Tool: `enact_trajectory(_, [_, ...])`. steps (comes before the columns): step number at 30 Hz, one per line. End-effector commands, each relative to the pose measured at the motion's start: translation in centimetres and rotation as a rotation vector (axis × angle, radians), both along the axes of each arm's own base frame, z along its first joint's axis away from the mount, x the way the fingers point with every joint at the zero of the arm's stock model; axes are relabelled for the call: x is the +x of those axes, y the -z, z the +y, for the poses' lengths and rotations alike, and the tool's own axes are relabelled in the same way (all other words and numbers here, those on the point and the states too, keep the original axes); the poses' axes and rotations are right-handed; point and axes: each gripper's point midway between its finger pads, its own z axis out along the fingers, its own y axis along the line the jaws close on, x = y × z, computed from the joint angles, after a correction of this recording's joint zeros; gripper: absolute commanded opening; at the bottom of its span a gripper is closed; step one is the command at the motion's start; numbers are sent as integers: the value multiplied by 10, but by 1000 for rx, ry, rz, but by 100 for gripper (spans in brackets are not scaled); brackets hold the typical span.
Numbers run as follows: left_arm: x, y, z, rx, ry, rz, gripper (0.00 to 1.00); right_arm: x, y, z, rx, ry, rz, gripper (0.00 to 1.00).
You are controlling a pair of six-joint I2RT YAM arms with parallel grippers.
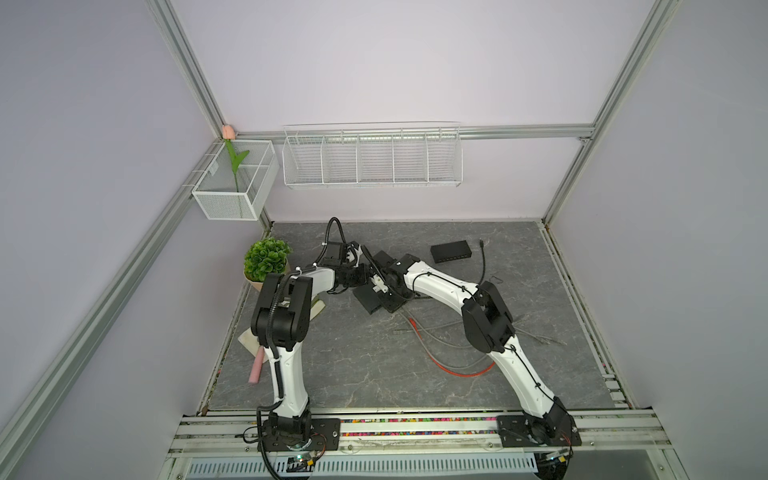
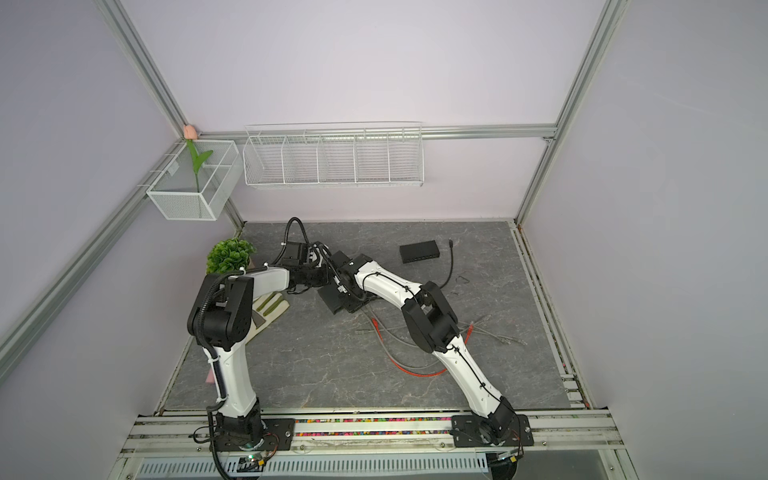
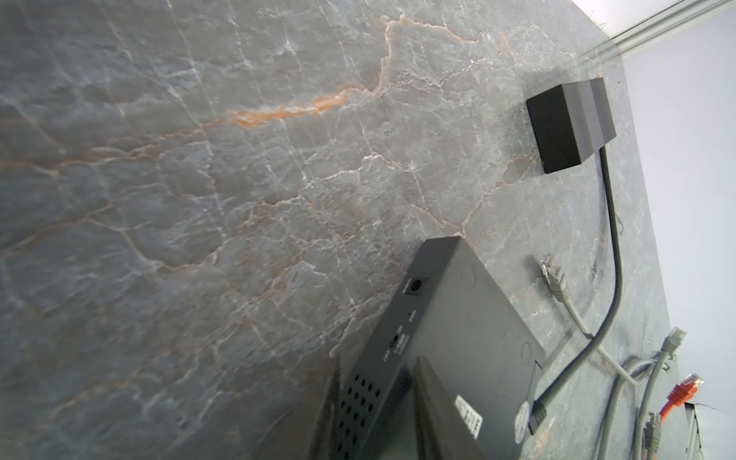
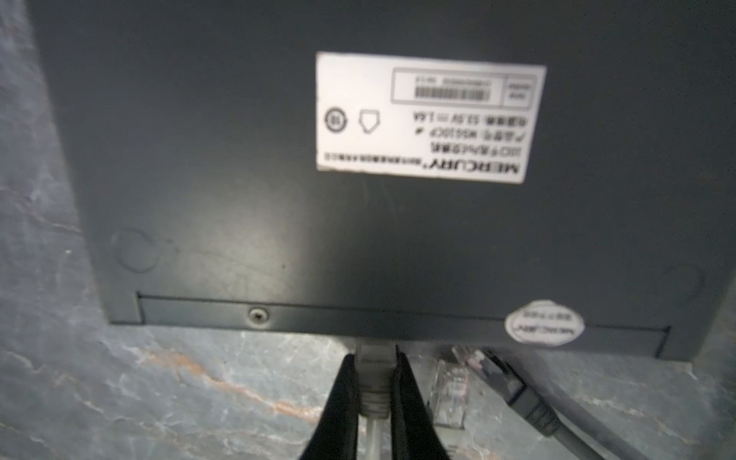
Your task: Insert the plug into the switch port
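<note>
- right claw (image 4: 373,358): jaws pinched tight on a grey Ethernet plug (image 4: 372,384), one black finger on each side of it. Its grey cable runs back between the fingers.
- the plug's nose sits right at the front edge of the switch (image 4: 278,159). The ports themselves are tucked under that edge, so I can't tell how far in it is, if at all.
- the switch is flipped belly-up. You can see the white MERCURY label (image 4: 430,115), a round sticker (image 4: 543,326) near the port edge, and a little screw (image 4: 258,316).
- just beside the gripped plug there's a clear plug (image 4: 450,390), then a black plug (image 4: 513,390), both at that same edge. Whether they're seated, no idea.
- left claw (image 3: 374,370): looks clamped on the vented end of the switch, one finger on the flat face and one on the far side. It's blurry down there though.
- in both top views the two arms meet over the switch (image 1: 368,301) (image 2: 330,301), mid-desk towards the back, with the wrists hiding most of it.
- small black box (image 1: 451,251) sits well apart, back right on the desk (image 1: 353,365), with a black cable (image 1: 484,266) curving past it.
- loose red cable (image 1: 449,365) and grey cables (image 1: 440,332) are sprawled on the desk near the right arm.
- the left wrist view also catches spare plugs lying on the desk: a grey one (image 3: 553,275) and a red one (image 3: 685,392).
- potted plant (image 1: 266,257) at the left edge, and a glove (image 2: 270,309) beside the left arm.
</note>
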Motion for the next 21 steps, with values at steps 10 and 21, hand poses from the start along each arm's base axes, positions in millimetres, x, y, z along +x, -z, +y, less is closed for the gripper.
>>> enact_trajectory(10, [-31, 8, -22, 4, 100, 60, 33, 37, -14, 42, 164, -68, -127, 7])
enact_trajectory(21, [-32, 8, -18, 32, 90, 58, 33, 35, -21, 40, 166, -106, -160, 27])
